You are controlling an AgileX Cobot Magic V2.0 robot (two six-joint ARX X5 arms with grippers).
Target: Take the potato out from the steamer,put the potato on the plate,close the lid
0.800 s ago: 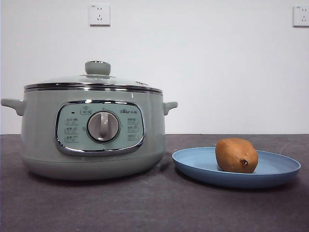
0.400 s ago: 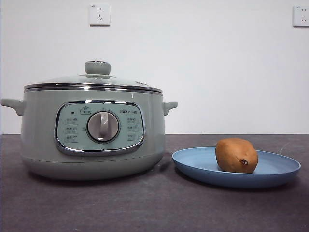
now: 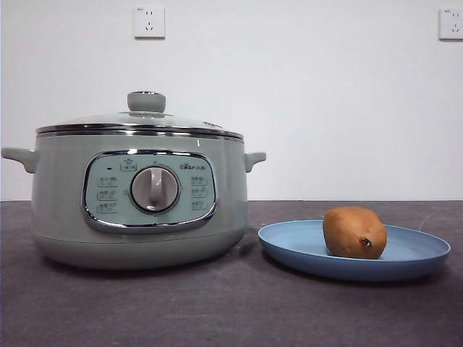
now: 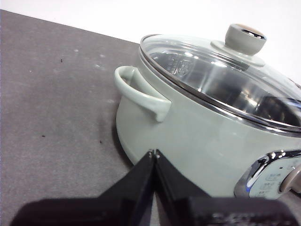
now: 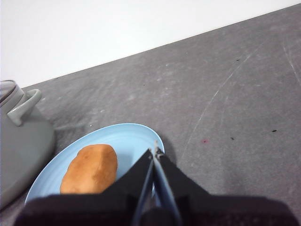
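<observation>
The sage-green steamer stands on the left of the table with the glass lid resting closed on its rim. The orange-brown potato lies on the light-blue plate to the steamer's right. In the left wrist view my left gripper is shut and empty, beside the steamer near its side handle; the lid shows from above. In the right wrist view my right gripper is shut and empty above the edge of the plate, beside the potato. Neither arm shows in the front view.
The dark grey table runs to a white wall with two sockets. The steamer's side handle shows at the edge of the right wrist view.
</observation>
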